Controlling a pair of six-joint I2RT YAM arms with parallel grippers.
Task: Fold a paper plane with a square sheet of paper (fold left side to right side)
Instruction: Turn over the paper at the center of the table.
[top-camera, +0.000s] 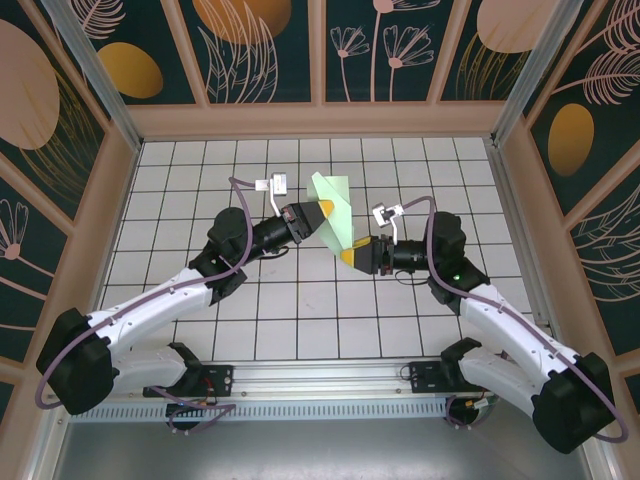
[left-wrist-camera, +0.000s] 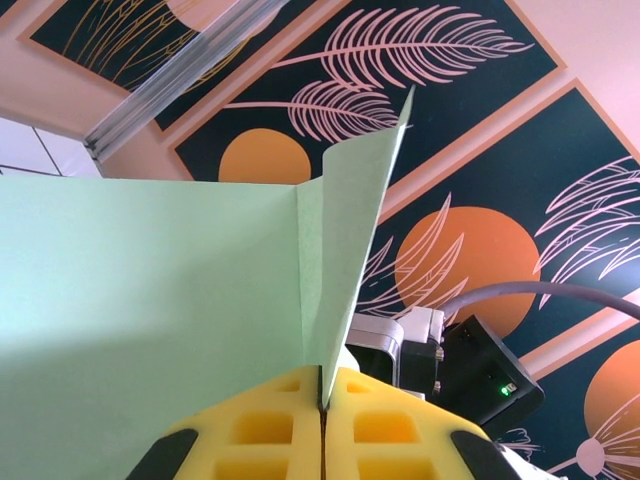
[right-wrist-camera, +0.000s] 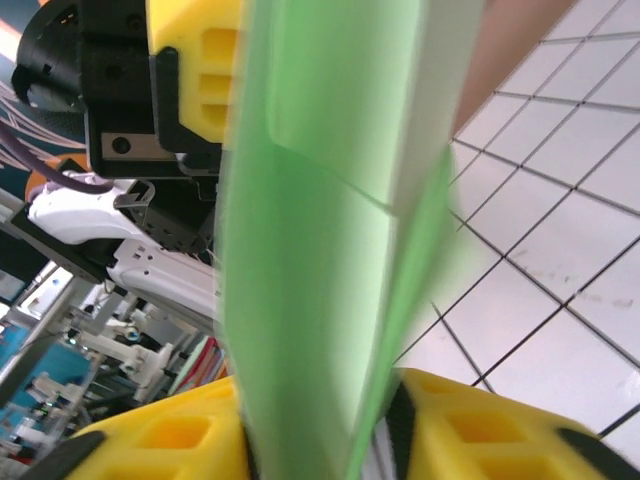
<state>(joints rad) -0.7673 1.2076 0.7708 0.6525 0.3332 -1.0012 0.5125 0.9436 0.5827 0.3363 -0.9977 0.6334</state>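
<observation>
Found the square sheet of paper (top-camera: 335, 205) (left-wrist-camera: 150, 300) (right-wrist-camera: 310, 250) lifted clear of the tiled table (top-camera: 200, 170) (right-wrist-camera: 580, 200), above its far-centre tiles, partly folded, with one flap standing up along a crease. Found the left gripper (top-camera: 328, 215) (left-wrist-camera: 322, 385) above the table's centre, clenched on the sheet at that crease, yellow fingers pressed together. Saw the right gripper (top-camera: 350, 252) (right-wrist-camera: 320, 420) above the table's centre too, its yellow fingers flanking the sheet's lower end. Blurred there, but loose, not clamped.
</observation>
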